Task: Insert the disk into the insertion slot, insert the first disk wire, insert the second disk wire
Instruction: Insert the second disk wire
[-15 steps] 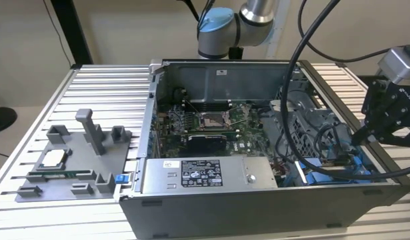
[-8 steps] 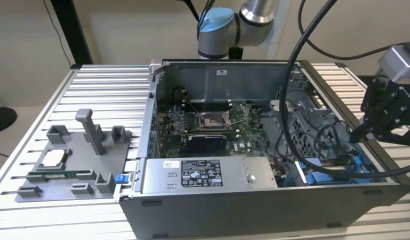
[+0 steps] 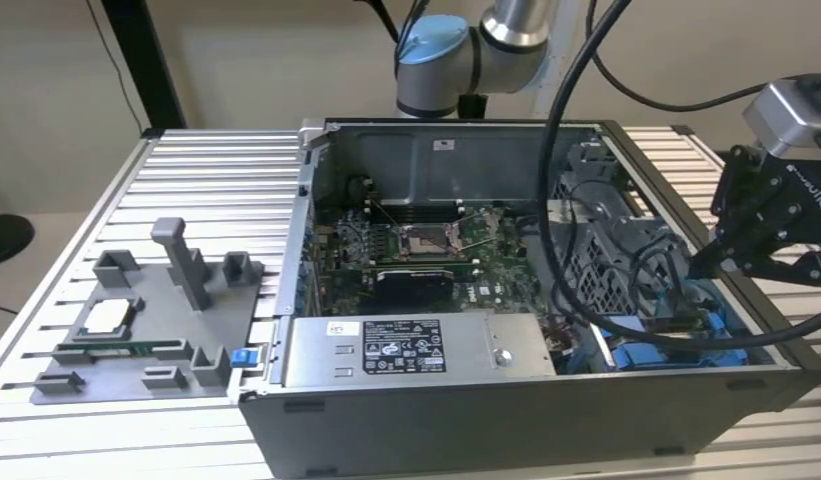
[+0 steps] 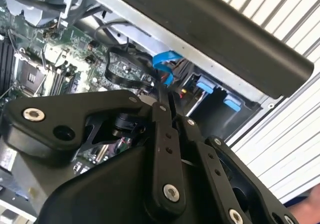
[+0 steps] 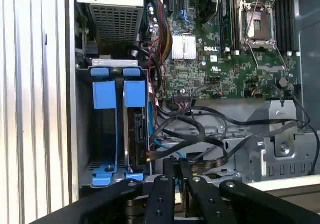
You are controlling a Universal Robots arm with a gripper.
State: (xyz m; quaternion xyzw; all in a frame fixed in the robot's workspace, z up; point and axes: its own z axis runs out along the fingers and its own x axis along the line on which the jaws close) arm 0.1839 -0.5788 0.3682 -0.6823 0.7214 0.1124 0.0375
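– Grey metal box, wide open! What is it?
– A computer case [image 3: 517, 420] on the table [image 3: 197, 170], in the exterior view. The gripper [image 3: 714, 262] hangs over the slot [image 3: 677, 345] at the exterior view's right. A grey tray [image 3: 170, 320] lies at the exterior view's left.
– What about the second wrist view?
– The gripper [image 4: 166, 95] is squeezed tight, its fingers [image 4: 161, 134] pressed together. A blue wire [image 4: 164, 64] ends right at the tips. I cannot tell if they pinch it.
– And the first wrist view?
– The disk [image 5: 136, 129] stands on its edge inside the slot [image 5: 106, 91], between the blue rails. It looks pushed all the way in. The gripper [image 5: 178, 166] is near it, over some black wires [image 5: 210, 159].
– Is the disk easy to hold?
– I think it is hard and a bit heavy, and it could break if dropped. It is best held by its blue side rails. The blue wire looks soft and bendy, so I would take it by the plug.
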